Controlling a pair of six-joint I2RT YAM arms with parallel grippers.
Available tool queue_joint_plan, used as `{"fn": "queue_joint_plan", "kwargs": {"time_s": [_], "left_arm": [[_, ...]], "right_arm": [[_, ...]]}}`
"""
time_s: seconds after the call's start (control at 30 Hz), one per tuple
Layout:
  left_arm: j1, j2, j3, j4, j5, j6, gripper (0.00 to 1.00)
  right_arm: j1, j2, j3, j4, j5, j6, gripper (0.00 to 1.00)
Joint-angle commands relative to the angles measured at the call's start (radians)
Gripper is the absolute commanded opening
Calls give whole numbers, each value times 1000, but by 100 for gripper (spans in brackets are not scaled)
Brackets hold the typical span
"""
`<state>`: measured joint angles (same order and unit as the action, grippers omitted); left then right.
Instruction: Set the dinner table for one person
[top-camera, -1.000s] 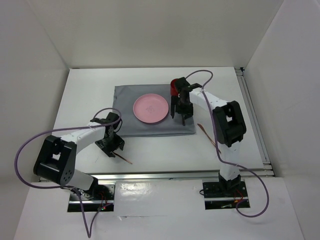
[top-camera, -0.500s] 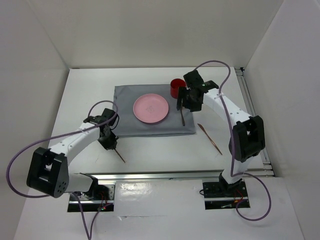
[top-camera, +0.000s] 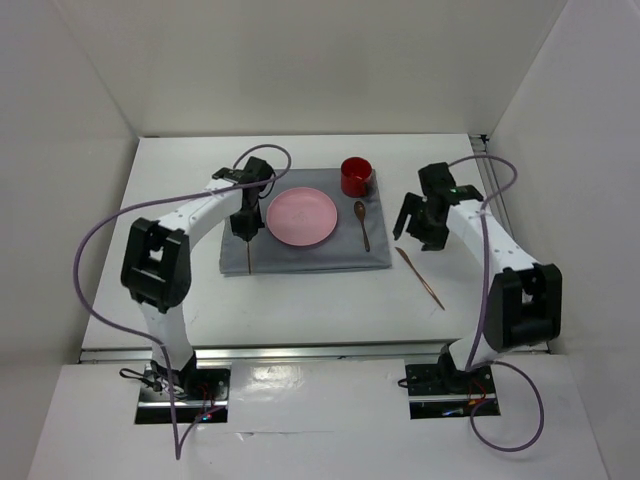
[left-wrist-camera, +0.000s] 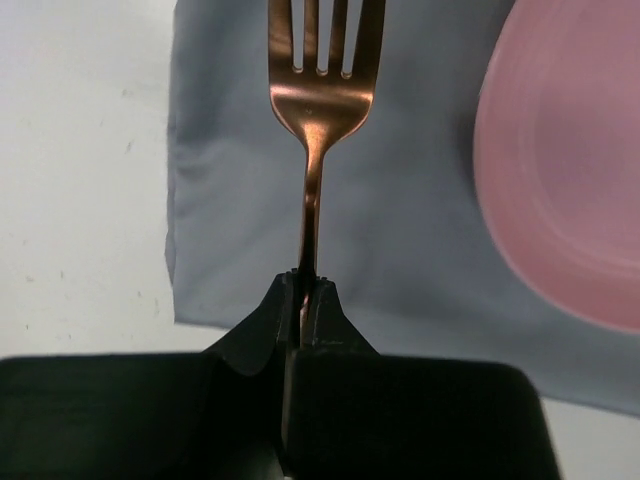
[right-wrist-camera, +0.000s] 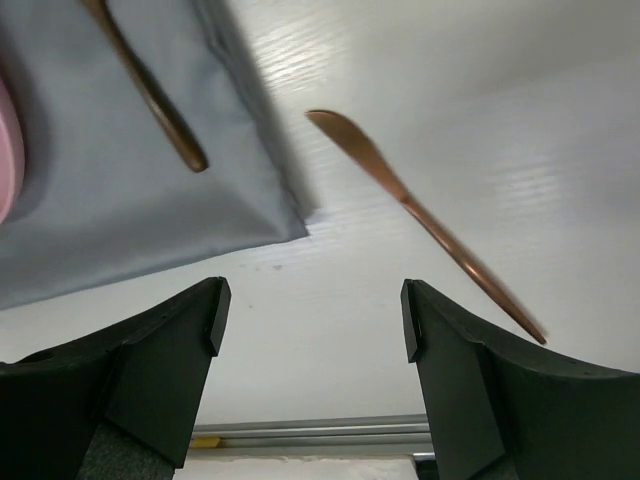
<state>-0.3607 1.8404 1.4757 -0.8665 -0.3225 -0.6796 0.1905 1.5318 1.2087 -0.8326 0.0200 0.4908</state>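
White walls boxed in the dinner table, whose glossy top carried a grey cloth with plate, cup and spoon. The left gripper pinched a fork over the cloth; the right gripper hung wide open, empty, above a knife.

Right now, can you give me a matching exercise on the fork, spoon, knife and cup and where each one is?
1 fork
2 spoon
3 knife
4 cup

A on the bare table, right of the cloth
B clamped in the left jaws
C lying on the cloth, right of the plate
D red, at the cloth's far edge

Pairs: 1-B, 2-C, 3-A, 4-D.
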Motion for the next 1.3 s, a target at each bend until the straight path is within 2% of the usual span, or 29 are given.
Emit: {"fn": "queue_joint_plan", "kwargs": {"time_s": [0.0, 0.13, 0.23, 0.4, 0.53, 0.67, 0.7, 0.73, 0.77, 0.83, 0.87, 0.97, 1.07, 1.13, 1.27], "left_arm": [[3, 86, 130, -63, -18, 118, 0], [22, 230, 334, -114, 0, 198, 0], [31, 334, 440, -158, -12, 213, 0], [54, 428, 502, -161, 25, 213, 0], [54, 499, 578, -173, 51, 238, 0], [63, 539, 587, -183, 83, 247, 0], [63, 539, 587, -183, 103, 247, 3], [72, 539, 587, -174, 112, 247, 20], [72, 530, 575, -174, 112, 247, 30], [72, 516, 575, -164, 112, 236, 57], [72, 516, 565, -164, 112, 226, 77], [81, 482, 554, -164, 112, 226, 90], [82, 451, 554, -164, 123, 226, 99], [82, 427, 554, -164, 123, 226, 100], [91, 376, 534, -164, 143, 226, 100]], "right_arm": [[-45, -108, -52, -7, -5, 61, 82], [-57, -119, -95, -29, 9, 40, 82], [-66, -56, -95, -66, 66, 19, 79], [-66, -45, -95, -42, 97, -21, 75], [-66, -36, -86, -5, 74, -98, 86], [-66, 31, -58, 4, 64, -199, 89], [-66, 43, -58, 16, 81, -233, 89], [-66, 44, -76, 33, 93, -253, 89], [-66, 44, -90, 65, 93, -308, 89], [-56, 19, -123, 99, 81, -356, 89], [-46, 4, -133, 110, 81, -374, 89], [-46, -6, -149, 130, 89, -438, 87], [-46, 8, -129, 107, 37, -512, 87], [-56, 19, -129, 107, -40, -532, 87], [-65, 79, -150, 89, -67, -552, 71]]}}
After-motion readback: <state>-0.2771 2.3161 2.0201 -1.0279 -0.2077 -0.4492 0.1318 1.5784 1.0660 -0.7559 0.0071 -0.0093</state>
